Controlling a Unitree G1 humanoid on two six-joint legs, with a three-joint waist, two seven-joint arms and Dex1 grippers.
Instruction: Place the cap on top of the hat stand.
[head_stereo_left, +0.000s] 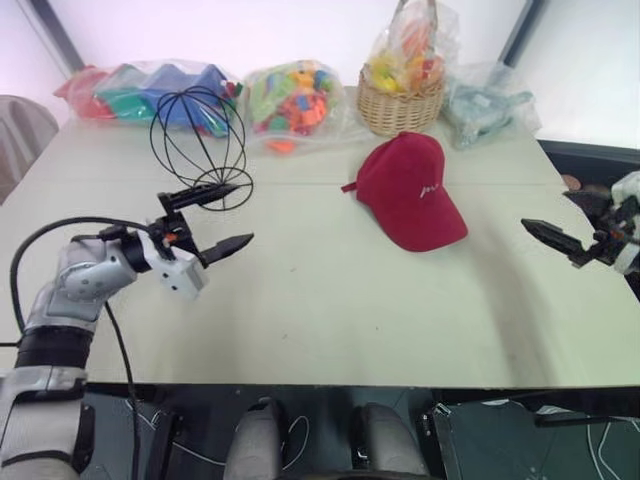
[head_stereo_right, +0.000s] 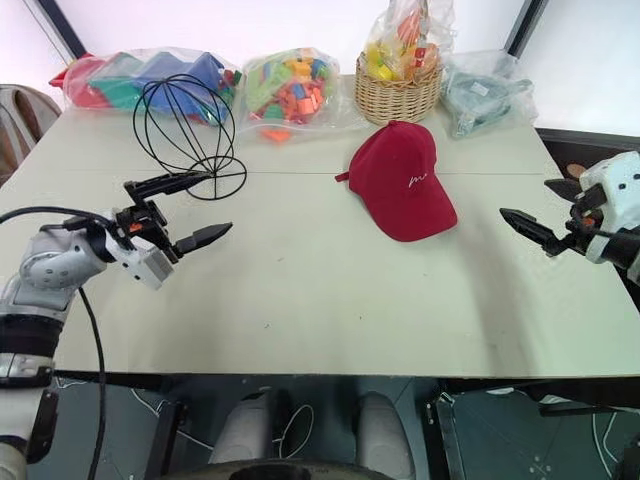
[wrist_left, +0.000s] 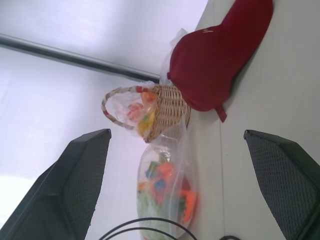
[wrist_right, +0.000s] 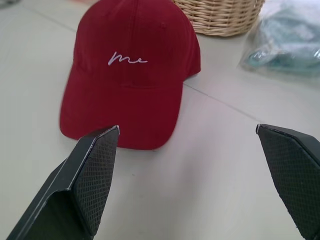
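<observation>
A dark red cap (head_stereo_left: 412, 190) lay flat on the pale surface (head_stereo_left: 330, 300), brim toward the robot, right of the wire hat stand (head_stereo_left: 197, 147). The right end effector (head_stereo_left: 565, 238) was nearer, the cap ahead to its left; the left end effector (head_stereo_left: 222, 218) hovered beside the stand. Both gaped wide, empty.

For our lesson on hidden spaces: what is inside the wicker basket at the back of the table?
The wicker basket holds a clear plastic bag of small colourful pieces, yellow and orange among them. The bag rises above the rim; whatever lies lower is hidden by the woven wall.
</observation>
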